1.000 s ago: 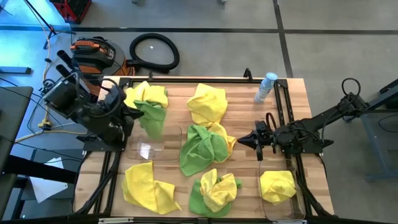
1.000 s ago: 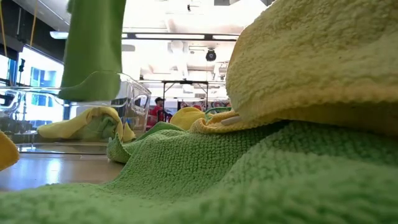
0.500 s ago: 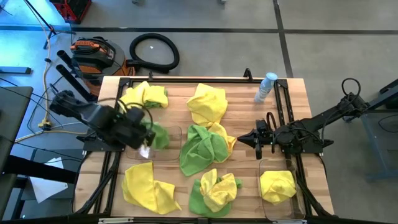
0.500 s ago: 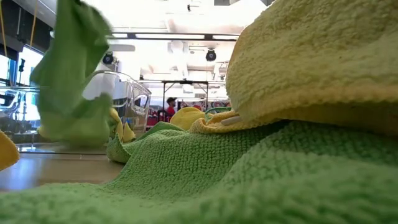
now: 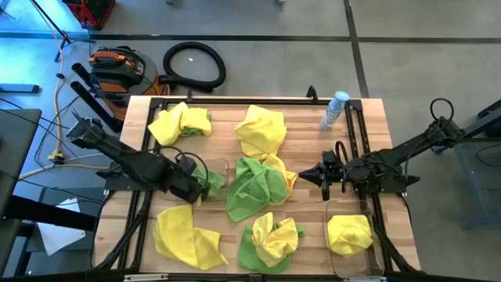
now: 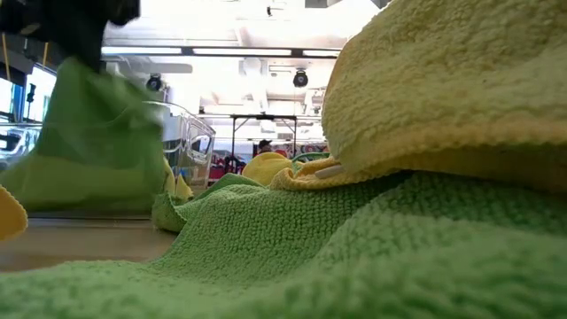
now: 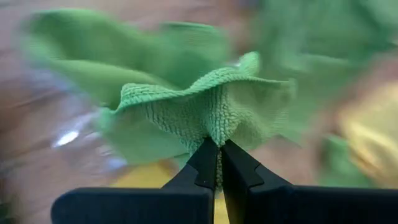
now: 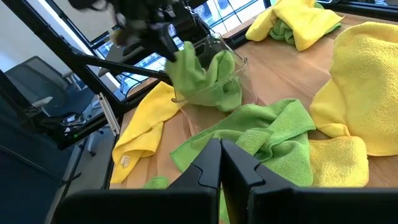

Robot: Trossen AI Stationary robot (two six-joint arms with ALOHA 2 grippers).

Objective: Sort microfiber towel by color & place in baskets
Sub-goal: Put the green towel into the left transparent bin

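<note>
Pinching a green towel [image 7: 205,112] between the closed fingers of the left gripper [image 5: 196,186], directly over the clear left basket [image 5: 221,166] near the table's left-middle. Hanging bunched just beyond the fingertips [image 7: 208,155], spilling down into the basket's open top, as seen from the right wrist too [image 8: 202,78]. Waiting with the right gripper [image 5: 307,176] closed on nothing, hovering at the right of the central green-and-yellow pile [image 5: 254,184], tips pointing toward it but apart from it. Lying in the right basket [image 5: 335,262], near the front right corner: one yellow towel [image 5: 349,233]. Lying loose on the wooden table [image 5: 301,125]: more yellow towels at back left [image 5: 180,121], back centre [image 5: 261,129] and front left [image 5: 186,235], plus a mixed bundle at front centre [image 5: 270,241].
</note>
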